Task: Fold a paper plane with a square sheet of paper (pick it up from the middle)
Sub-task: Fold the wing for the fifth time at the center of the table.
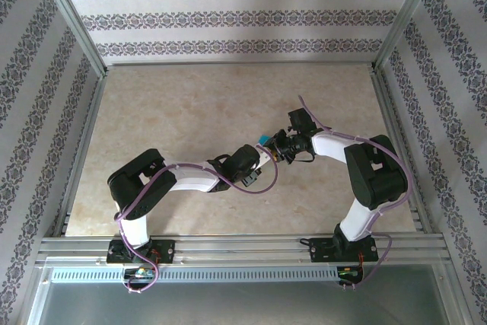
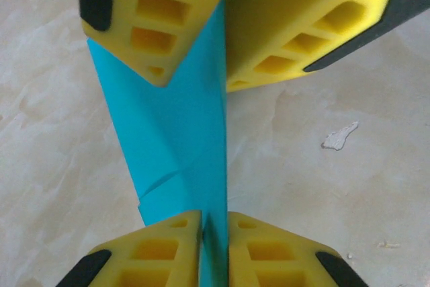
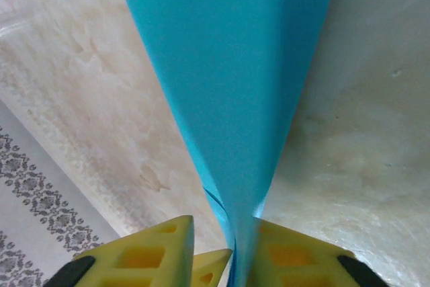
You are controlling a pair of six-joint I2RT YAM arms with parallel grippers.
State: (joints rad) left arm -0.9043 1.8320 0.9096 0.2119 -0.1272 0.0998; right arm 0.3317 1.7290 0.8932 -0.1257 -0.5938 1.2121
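The left gripper (image 2: 215,223) comes in from the left and is slightly open around the paper (image 2: 175,139). Its two yellow fingers stand on either side of the near end of the blue strip, with a small gap between them.

The paper is folded into a long, thin shape with a slanted crease across it. It rests on the middle of the table (image 1: 190,104). Its long side runs straight from one gripper to the other.

The right gripper (image 3: 225,230) comes in from the right, facing the left one. It is closing on the far end of the same strip. The right gripper is a little more open than the left, and each has one end between its fingers. I think the next fold needs the strip to stay straight between them, so neither end should twist or slip.
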